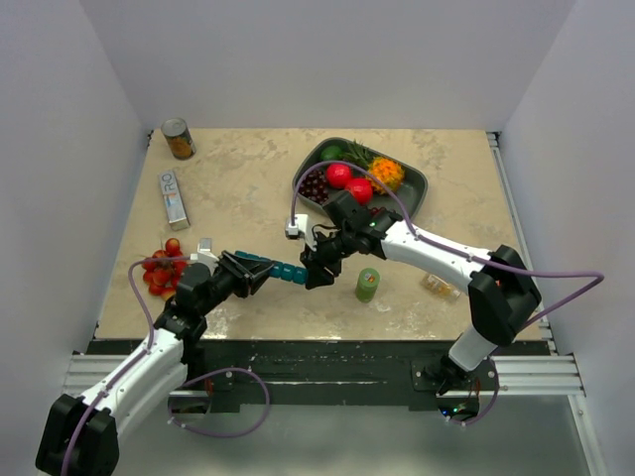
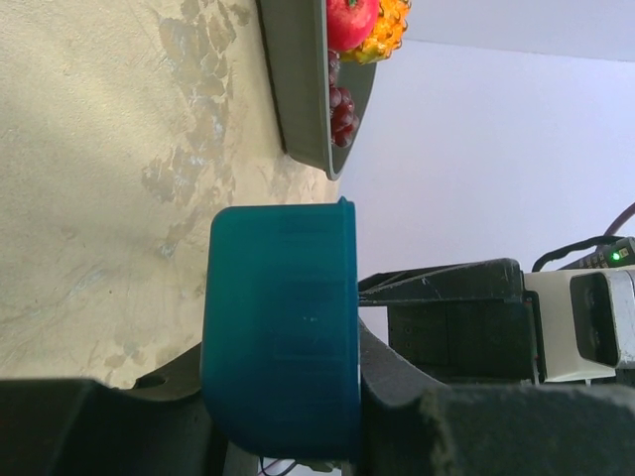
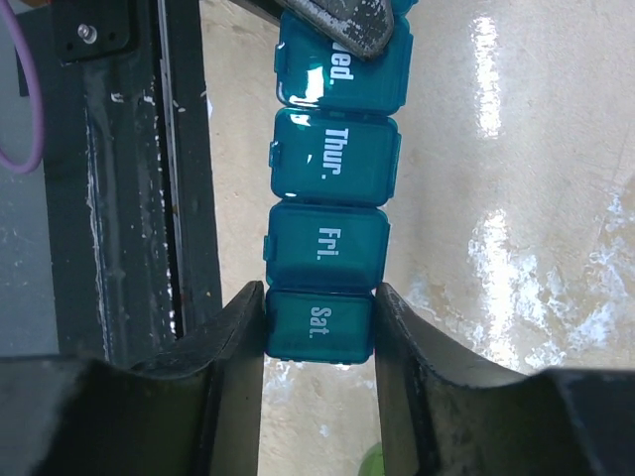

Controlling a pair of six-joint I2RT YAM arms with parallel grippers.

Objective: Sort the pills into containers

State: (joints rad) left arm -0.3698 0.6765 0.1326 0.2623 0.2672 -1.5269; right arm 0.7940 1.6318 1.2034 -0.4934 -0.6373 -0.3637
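Teal item: pill organizer (image 1: 276,268), a plastic strip of lidded compartments. It spans between the two end effectors, over the near-centre of the surface (image 1: 248,188).
Lid lettering (right wrist view): white print reads "Thur.", "Fri." and "Sat." The next lid up shows only "ed.", its start covered by a dark finger, probably the left arm's.
Right end effector (image 3: 319,302): clenched on the pill organizer, one finger flush against each side of the "Sat." compartment.
Left end effector (image 2: 283,436): grasping near the middle of the pill organizer. Its own wrist view shows only a plain teal end wall between the fingers.
Overhead view only: silver box (image 1: 175,197) at left, lettering too small to read; tin can (image 1: 179,139) in the far left corner, label illegible; red tomatoes (image 1: 163,270) beside the left arm; green bottle (image 1: 368,285) just right of the right end effector.
Fruit tray (image 1: 415,183): dark grey, far centre-right, carrying red fruit and grapes. The left wrist view shows its rim edge-on.
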